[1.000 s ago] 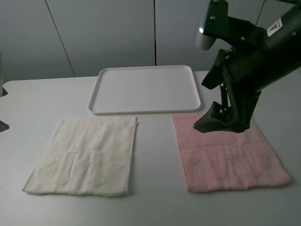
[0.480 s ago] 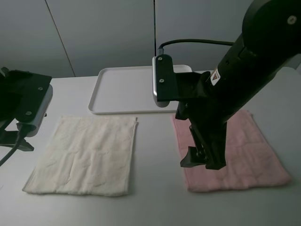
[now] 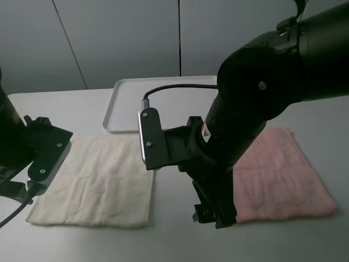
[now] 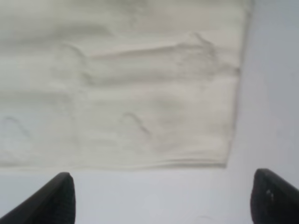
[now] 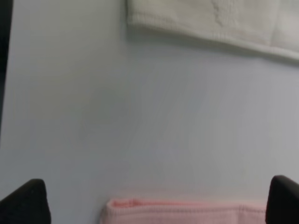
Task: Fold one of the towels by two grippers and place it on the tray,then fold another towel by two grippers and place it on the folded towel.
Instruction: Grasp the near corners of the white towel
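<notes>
The cream towel (image 3: 98,185) lies flat and unfolded at the front left of the table. The pink towel (image 3: 283,174) lies flat at the front right, its left part hidden behind my right arm. Behind them sits the white tray (image 3: 163,103), with nothing on it. My right gripper (image 3: 215,217) hangs open over the bare strip between the towels; its wrist view shows the cream towel's edge (image 5: 210,18) and the pink towel's edge (image 5: 177,207). My left gripper (image 3: 15,190) is open at the cream towel's left side, and that towel (image 4: 121,93) shows beyond its fingertips (image 4: 60,196).
The grey table (image 3: 180,240) runs to a grey panelled wall behind the tray. My bulky right arm (image 3: 256,103) leans across the middle and covers part of the tray's right side. My left arm's wrist block (image 3: 46,153) overlaps the cream towel's upper left corner.
My right arm swung left and forward, from above the pink towel into the gap between the towels. My left arm came in from the left edge toward the cream towel.
</notes>
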Tool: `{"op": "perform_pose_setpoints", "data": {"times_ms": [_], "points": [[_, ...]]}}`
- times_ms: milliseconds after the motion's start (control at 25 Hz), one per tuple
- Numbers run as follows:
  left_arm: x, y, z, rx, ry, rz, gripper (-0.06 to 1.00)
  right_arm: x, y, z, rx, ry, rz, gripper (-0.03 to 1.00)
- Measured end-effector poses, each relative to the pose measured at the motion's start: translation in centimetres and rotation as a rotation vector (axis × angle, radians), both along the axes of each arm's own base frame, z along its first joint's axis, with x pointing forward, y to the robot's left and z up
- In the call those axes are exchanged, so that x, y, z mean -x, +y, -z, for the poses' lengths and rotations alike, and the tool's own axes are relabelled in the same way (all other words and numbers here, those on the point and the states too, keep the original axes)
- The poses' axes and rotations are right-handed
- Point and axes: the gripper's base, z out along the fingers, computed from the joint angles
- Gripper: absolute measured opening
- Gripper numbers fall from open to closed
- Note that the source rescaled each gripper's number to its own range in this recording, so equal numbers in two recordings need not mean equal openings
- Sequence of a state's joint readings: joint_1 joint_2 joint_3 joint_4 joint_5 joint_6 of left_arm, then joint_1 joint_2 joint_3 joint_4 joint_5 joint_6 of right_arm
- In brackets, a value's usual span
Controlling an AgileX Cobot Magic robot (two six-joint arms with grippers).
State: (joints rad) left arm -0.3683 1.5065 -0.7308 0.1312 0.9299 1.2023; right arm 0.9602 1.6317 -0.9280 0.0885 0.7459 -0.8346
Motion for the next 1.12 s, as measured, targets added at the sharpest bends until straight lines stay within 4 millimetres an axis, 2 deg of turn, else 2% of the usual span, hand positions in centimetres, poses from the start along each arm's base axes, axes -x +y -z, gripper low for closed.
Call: {"op": "perform_pose_setpoints", "data": {"times_ms": [160, 320, 640, 880, 1120], "points": [[2.8, 1.2, 2.8, -0.04, 0.08, 0.018, 0.97, 0.1, 1.7, 0.9, 0.003, 0.004, -0.019, 1.0], [4.3, 1.7, 4.4, -0.033, 0.089, 0.026, 0.97, 0.1, 3.3, 1.5, 0.005, 0.008, -0.027, 1.0], [3.5, 1.6, 4.9, -0.023, -0.023, -0.022, 0.97, -0.1, 3.8, 2.1, 0.011, 0.018, -0.023, 1.0], [3.3, 1.6, 6.9, -0.059, 0.044, -0.004, 0.97, 1.1, 4.5, 2.5, 0.024, 0.027, -0.064, 1.0], [3.2, 1.7, 7.1, -0.069, 0.044, 0.015, 0.97, 1.6, 4.9, 2.7, 0.018, 0.035, -0.068, 1.0]]}}
